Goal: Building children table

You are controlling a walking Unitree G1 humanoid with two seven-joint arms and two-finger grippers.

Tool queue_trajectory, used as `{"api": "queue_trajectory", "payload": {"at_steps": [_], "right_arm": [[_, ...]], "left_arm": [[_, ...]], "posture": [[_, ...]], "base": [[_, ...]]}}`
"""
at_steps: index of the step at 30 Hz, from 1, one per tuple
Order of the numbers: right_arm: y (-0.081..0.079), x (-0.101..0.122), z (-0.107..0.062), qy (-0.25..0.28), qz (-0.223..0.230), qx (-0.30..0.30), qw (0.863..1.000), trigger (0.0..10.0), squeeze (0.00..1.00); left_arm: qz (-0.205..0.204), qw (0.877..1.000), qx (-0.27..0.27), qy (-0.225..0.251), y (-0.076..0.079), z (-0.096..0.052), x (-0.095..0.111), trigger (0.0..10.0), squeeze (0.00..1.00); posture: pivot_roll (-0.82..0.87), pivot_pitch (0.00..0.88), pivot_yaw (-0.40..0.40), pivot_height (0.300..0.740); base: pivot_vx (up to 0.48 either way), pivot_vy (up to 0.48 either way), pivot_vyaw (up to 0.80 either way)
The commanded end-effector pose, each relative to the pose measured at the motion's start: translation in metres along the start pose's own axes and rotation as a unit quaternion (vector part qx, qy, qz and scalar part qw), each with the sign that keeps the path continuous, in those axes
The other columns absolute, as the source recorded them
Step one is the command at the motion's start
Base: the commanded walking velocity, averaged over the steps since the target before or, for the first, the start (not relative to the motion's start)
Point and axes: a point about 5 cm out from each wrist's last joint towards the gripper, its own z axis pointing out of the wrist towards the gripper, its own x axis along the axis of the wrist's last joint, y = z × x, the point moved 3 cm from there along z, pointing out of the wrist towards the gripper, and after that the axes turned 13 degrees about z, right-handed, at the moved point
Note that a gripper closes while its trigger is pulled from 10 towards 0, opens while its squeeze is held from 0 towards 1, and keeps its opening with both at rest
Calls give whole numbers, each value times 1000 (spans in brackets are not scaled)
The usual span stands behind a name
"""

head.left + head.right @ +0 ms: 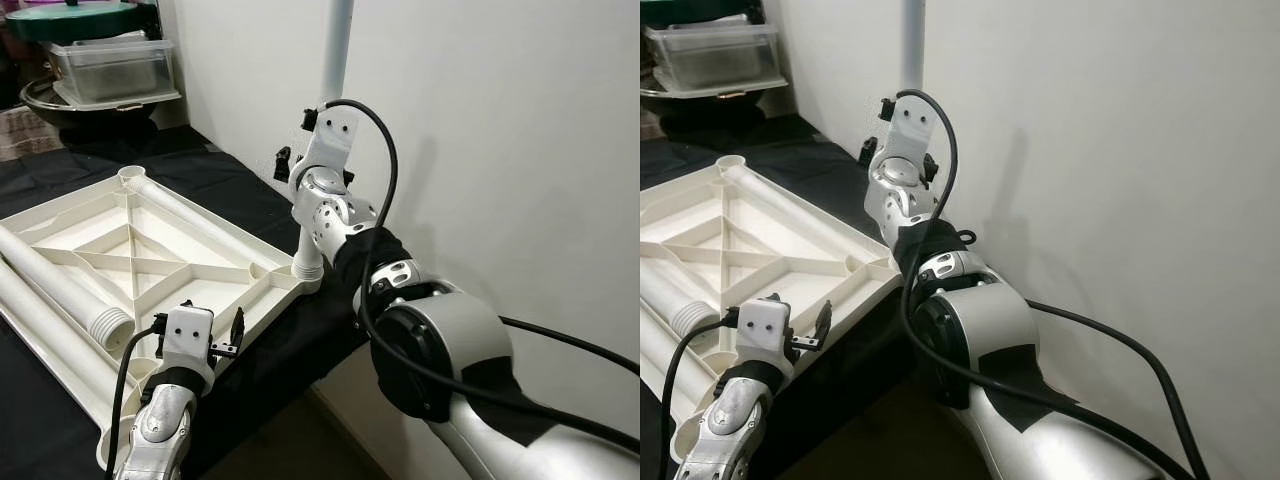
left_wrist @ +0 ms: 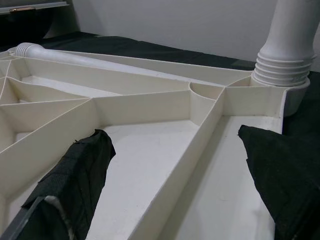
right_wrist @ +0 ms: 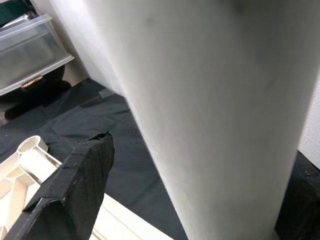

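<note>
Leg-fitting step: right gripper fingers stood open around the upright table leg in the tabletop corner socket; left gripper fingers hovered open; screwing home likely next.

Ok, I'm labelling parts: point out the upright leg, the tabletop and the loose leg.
upright leg [image 1: 336, 45], left eye view, mid shaft.
tabletop [image 1: 205, 290], left eye view, inner panel.
loose leg [image 1: 60, 285], left eye view, mid tube.

White table leg fills the pincer, clear bin beyond.
</note>
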Motion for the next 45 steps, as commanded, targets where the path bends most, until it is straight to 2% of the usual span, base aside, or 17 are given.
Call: {"api": "queue_trajectory", "payload": {"at_steps": [1,6,8,9,10,11,12,15,18,22,24,32,40,45], "right_arm": [[-6,6,0,1,-17,30,999,10000,1000],[3,19,3,10,-44,49,998,10000,1000],[14,31,7,18,-74,67,995,10000,1000],[21,40,9,25,-104,82,991,10000,1000],[21,40,9,25,-104,82,991,10000,1000],[26,45,10,28,-124,91,988,10000,1000],[32,51,11,30,-153,106,982,10000,0],[47,59,12,25,-191,126,973,10000,0],[48,58,12,15,-201,144,969,10000,0],[50,58,8,-12,-215,220,951,10000,0],[52,57,7,-20,-216,231,948,10000,0],[64,49,5,-60,-199,272,940,10000,0],[85,42,6,-77,-203,264,940,10000,0],[89,39,7,-81,-202,261,941,10000,0]], "left_arm": [[0,1000,-6,-16,3,-4,-8,10000,0],[0,1000,-4,-17,2,-5,-9,10000,0],[-1,1000,-7,-18,4,-5,-10,10000,0],[-2,1000,-8,-17,5,-4,-9,10000,0],[-2,1000,-8,-17,5,-4,-9,10000,0],[-2,1000,-9,-17,5,-4,-9,10000,0],[-3,1000,-8,-16,5,-3,-8,10000,0],[-3,1000,-7,-16,4,-2,-8,10000,0],[-3,1000,-8,-16,3,-3,-9,10000,0],[-1,1000,-9,-16,2,-3,-9,10000,0],[0,1000,-8,-16,2,-3,-8,10000,0],[2,1000,-6,-16,0,-3,-8,10000,0],[5,1000,-3,-17,-3,-4,-9,10000,0],[5,1000,-2,-18,-4,-5,-9,10000,0]], "posture": [[23,0,-127,740],[17,0,-121,740],[8,0,-117,740],[8,0,-118,740],[8,0,-118,740],[8,0,-118,740],[8,0,-118,740],[10,0,-114,740],[10,0,-110,740],[16,0,-108,740],[23,0,-108,740],[30,0,-108,740],[51,0,-116,740],[54,0,-115,740]], "base": [[0,0,0],[0,0,0],[0,0,0],[0,0,0],[0,0,0],[0,0,0],[0,0,0],[0,0,0],[0,0,0],[0,0,0],[0,0,0],[0,0,0],[0,0,0],[0,0,0]]}}
